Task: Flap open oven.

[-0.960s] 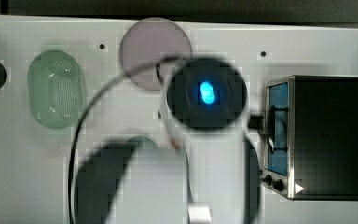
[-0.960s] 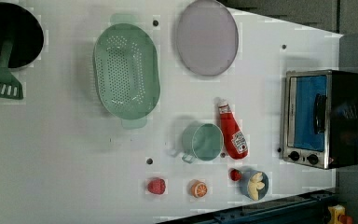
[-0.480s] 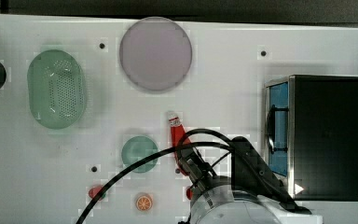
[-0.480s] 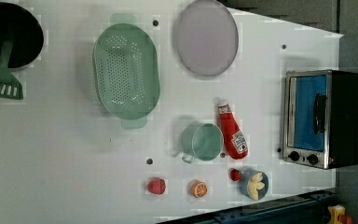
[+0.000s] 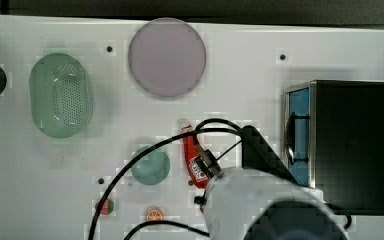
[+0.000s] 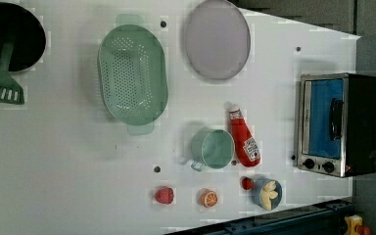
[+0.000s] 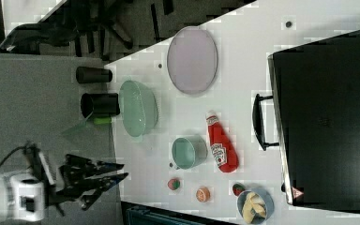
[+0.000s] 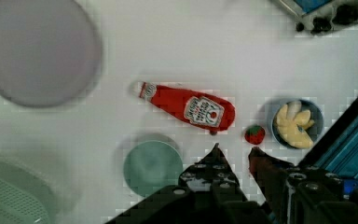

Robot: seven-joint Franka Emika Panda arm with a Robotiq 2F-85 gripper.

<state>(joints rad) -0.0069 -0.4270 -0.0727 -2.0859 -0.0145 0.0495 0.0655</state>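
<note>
The gripper (image 8: pixel 235 154) is seen in the wrist view with its two fingertips parted by a narrow gap and nothing held between them; it is poised high above the white table (image 5: pixel 260 60), over the ketchup bottle (image 8: pixel 186 106) and the green cup (image 8: pixel 151 167). The oven (image 6: pixel 338 125) is placed at the table's edge, beyond the ketchup bottle on the side away from the green cup, with its blue glass door shut and turned toward the bottle. In the wrist view only the oven's knob corner (image 8: pixel 328 16) is caught, well apart from the fingertips. The door's dark bar handle (image 7: pixel 258 121) is laid parallel to the ketchup bottle's long axis. It is judged that the gripper must be carried past the bottle and lowered to the handle.
</note>
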